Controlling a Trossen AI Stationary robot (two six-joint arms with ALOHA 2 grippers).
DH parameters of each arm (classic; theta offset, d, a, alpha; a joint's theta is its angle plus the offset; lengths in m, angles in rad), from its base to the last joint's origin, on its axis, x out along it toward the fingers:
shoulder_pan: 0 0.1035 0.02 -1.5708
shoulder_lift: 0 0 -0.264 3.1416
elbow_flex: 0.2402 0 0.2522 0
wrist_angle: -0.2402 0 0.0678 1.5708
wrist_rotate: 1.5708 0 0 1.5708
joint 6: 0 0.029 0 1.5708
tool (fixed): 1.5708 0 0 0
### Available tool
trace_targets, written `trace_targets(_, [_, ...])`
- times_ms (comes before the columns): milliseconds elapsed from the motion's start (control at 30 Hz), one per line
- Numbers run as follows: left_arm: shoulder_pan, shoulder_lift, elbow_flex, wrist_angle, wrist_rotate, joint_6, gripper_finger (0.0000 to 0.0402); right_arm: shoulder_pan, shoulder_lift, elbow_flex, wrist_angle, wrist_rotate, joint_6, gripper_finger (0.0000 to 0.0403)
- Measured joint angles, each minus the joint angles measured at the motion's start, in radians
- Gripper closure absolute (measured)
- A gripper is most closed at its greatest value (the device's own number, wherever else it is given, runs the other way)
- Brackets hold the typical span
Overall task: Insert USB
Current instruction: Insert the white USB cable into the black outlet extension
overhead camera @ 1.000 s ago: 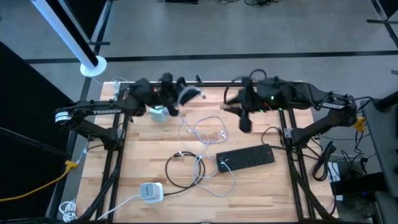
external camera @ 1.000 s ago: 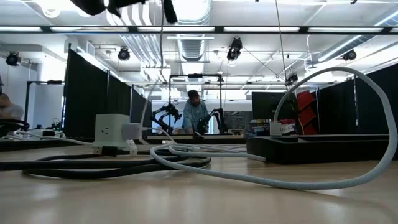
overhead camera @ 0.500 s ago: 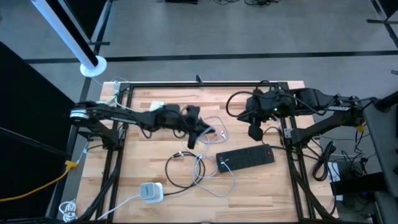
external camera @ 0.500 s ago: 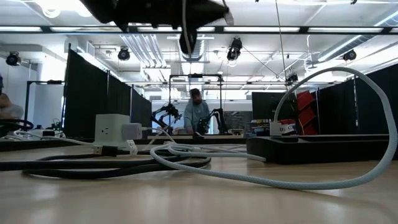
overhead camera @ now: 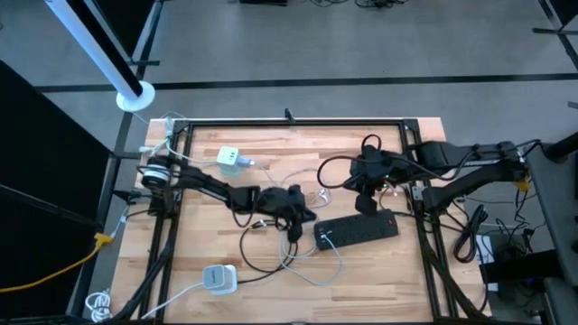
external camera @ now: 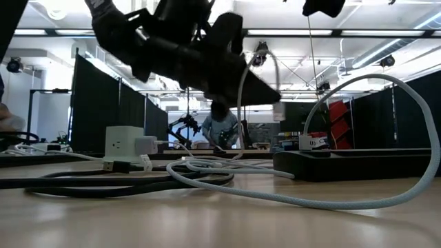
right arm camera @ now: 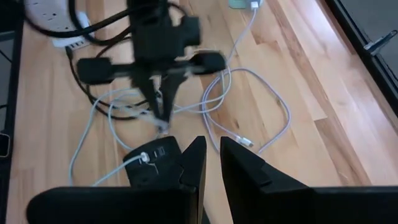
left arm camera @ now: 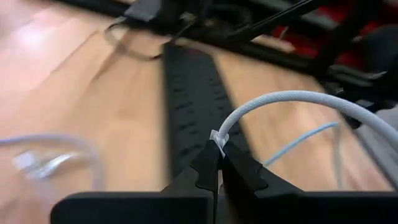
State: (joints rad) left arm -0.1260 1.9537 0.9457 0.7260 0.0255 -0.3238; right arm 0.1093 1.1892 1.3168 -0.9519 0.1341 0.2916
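USB plug [left arm camera: 219, 140], small and white on a braided white cable [left arm camera: 298, 102], sits pinched between the closed jaws of the left gripper [overhead camera: 293, 221], held above the table just beside the black power strip [overhead camera: 357, 228]. The right gripper [overhead camera: 365, 202] hangs over the strip's far end, jaws nearly together and holding nothing. The wooden table [overhead camera: 379, 271] carries loose white and black cables, a white adapter [overhead camera: 218, 278] near the front edge and a pale charger [overhead camera: 232, 160] at the back. Beyond stand black curtains and a person [external camera: 222, 129] at another bench. A second ago the left arm was back by the charger; it has reached forward to the strip.
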Motion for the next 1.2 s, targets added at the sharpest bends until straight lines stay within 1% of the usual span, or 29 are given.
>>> trace_targets(67, [-0.025,0.036,0.007,0.044,-0.031,-0.006,0.0402,0.0,0.001,-0.002,0.006,0.0,0.011,0.0369])
trace_targets(167, [-0.049,0.071,0.027,0.034,-0.088,-0.006,0.0402,0.0,0.003,-0.003,0.011,0.0,0.034,0.037])
trace_targets(333, [-0.055,0.105,0.047,0.04,-0.17,0.015,0.0402,0.0,0.003,-0.003,0.024,0.0,0.05,0.0375])
trace_targets(600, [-0.063,0.106,0.048,0.009,-0.183,0.052,0.0402,0.0,0.003,-0.003,0.027,-0.001,0.073,0.0376])
trace_targets(867, [-0.084,0.132,0.048,0.025,-0.193,0.059,0.0402,0.0,0.004,-0.003,0.032,-0.001,0.076,0.0378])
trace_targets(1033, [-0.085,0.132,0.048,0.02,-0.242,0.092,0.0402,0.0,0.004,-0.003,0.057,-0.001,0.076,0.0379])
trace_targets(1200, [-0.086,0.133,0.047,0.015,-0.245,0.098,0.0402,0.0,0.004,-0.003,0.06,-0.001,0.076,0.0379])
